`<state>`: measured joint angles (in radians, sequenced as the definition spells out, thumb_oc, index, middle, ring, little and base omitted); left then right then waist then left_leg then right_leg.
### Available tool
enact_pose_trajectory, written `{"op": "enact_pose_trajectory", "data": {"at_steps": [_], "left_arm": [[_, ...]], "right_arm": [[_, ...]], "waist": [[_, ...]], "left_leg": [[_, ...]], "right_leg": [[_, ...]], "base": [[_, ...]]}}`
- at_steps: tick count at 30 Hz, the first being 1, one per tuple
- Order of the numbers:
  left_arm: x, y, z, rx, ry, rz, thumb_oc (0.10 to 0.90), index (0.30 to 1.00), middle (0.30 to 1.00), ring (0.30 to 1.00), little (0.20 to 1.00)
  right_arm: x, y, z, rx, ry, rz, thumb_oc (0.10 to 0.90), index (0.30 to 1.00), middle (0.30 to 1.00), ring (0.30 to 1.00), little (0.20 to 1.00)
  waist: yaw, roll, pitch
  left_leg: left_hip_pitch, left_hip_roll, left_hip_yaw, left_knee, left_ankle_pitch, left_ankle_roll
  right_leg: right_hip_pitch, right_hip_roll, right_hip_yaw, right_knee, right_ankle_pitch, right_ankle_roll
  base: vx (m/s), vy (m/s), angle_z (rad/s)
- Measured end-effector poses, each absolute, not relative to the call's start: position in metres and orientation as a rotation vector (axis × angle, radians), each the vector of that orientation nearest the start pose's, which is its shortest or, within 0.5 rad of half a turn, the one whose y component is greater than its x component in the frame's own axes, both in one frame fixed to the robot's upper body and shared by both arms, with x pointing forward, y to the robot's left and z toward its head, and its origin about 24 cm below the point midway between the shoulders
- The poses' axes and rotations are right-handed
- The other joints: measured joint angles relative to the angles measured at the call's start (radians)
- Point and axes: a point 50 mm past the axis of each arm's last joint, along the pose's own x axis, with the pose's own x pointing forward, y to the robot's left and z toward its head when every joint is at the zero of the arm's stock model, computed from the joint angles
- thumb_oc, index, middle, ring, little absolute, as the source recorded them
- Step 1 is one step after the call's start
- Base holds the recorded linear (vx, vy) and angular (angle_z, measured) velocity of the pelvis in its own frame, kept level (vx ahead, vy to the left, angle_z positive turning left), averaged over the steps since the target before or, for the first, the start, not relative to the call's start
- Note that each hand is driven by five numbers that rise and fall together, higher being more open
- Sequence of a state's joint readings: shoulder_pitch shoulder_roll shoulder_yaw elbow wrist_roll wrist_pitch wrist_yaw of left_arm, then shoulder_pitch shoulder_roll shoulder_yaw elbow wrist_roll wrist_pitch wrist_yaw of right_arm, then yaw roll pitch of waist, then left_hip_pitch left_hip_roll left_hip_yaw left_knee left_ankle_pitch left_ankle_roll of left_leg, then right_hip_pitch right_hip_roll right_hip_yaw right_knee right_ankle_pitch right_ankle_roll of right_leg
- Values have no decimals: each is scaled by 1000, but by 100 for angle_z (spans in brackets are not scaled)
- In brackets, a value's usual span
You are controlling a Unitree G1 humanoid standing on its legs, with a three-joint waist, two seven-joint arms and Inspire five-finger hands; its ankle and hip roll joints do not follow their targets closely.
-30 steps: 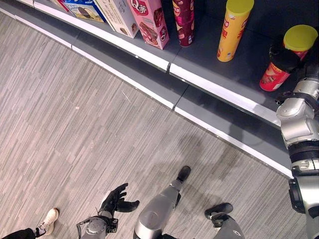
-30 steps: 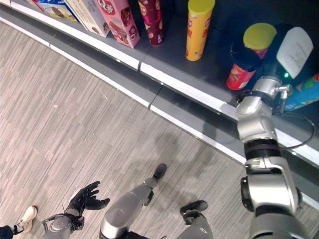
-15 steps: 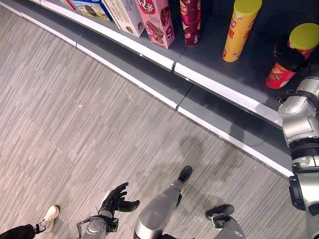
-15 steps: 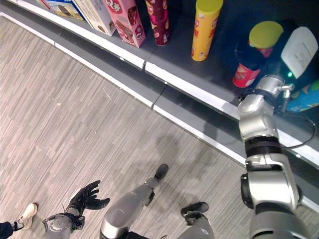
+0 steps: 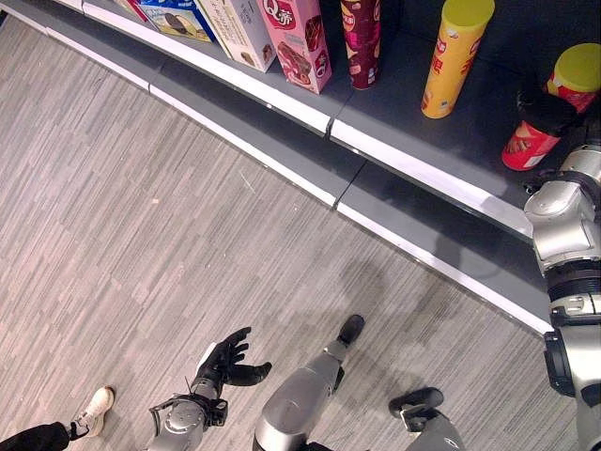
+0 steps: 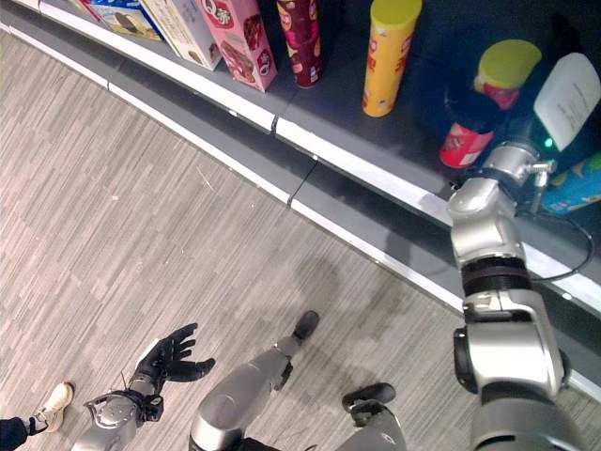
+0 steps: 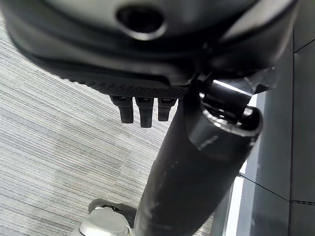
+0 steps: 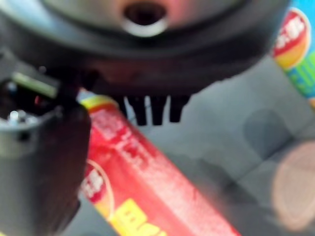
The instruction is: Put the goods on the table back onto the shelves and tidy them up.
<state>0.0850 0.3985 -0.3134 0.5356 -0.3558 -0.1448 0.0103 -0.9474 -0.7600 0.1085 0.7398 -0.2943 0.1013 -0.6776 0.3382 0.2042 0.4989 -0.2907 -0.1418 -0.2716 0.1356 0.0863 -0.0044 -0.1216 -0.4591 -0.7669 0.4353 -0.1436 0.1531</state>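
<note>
Grey wood-grain floor (image 5: pixel 141 235) lies under the robot's left hand (image 5: pixel 225 357), which hangs low with its fingers spread wide and nothing in it. At the far left of the dark grey shelf (image 5: pixel 376 103) lean a blue-and-white carton (image 5: pixel 174 17), a beige carton (image 5: pixel 237 30) and a pink snack box (image 5: pixel 299 42). Next along stand a dark red patterned tube (image 5: pixel 362 42) and a tall yellow-capped orange tube (image 5: pixel 455 56). Further right, a red canister with a yellow-green lid (image 5: pixel 575 75) stands behind the right hand's black thumb. In the right wrist view the right hand (image 8: pixel 152 108) hovers just over a red can (image 8: pixel 147 187), its fingers straight and not curled round it. Judging from this, several goods are already shelved, and this can looks set down or nearly so; tidying may remain.
</note>
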Motion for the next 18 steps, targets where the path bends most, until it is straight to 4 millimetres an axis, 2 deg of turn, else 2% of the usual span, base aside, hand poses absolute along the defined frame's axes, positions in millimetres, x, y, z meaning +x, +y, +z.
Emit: {"op": "enact_pose_trajectory", "data": {"at_steps": [3,9,14,16,18], "left_arm": [[189,211,-72,106,510,-82,800,900,900,900,900],[184,212,-75,107,531,-79,800,900,900,900,900],[183,213,-76,105,539,-81,800,900,900,900,900],[183,213,-77,103,542,-81,800,900,900,900,900],[181,214,-78,102,558,-72,800,900,900,900,900]], "right_arm": [[355,-315,269,-891,-432,-977,800,900,900,900,900],[351,-310,285,-862,-506,-987,800,900,900,900,900],[341,-290,307,-830,-664,-958,800,900,900,900,900],[336,-284,307,-805,-705,-941,800,900,900,900,900],[328,-269,300,-767,-769,-885,800,900,900,900,900]], "waist": [[-1,3,-2],[-19,4,-3],[-43,4,-3],[-56,2,-2],[-69,-9,-3]], "left_leg": [[0,0,0,0,2,0],[3,0,-1,1,4,1],[17,1,4,1,4,2],[35,3,6,0,4,2],[47,11,11,-3,4,2]], "right_leg": [[1,0,0,0,0,0],[6,0,-3,1,0,0],[16,2,3,-1,1,-1],[33,7,3,-9,4,-3],[40,18,6,-26,11,-8]], "base": [[0,0,0],[3,1,1],[6,2,-2],[0,0,0],[30,-5,-10]]}}
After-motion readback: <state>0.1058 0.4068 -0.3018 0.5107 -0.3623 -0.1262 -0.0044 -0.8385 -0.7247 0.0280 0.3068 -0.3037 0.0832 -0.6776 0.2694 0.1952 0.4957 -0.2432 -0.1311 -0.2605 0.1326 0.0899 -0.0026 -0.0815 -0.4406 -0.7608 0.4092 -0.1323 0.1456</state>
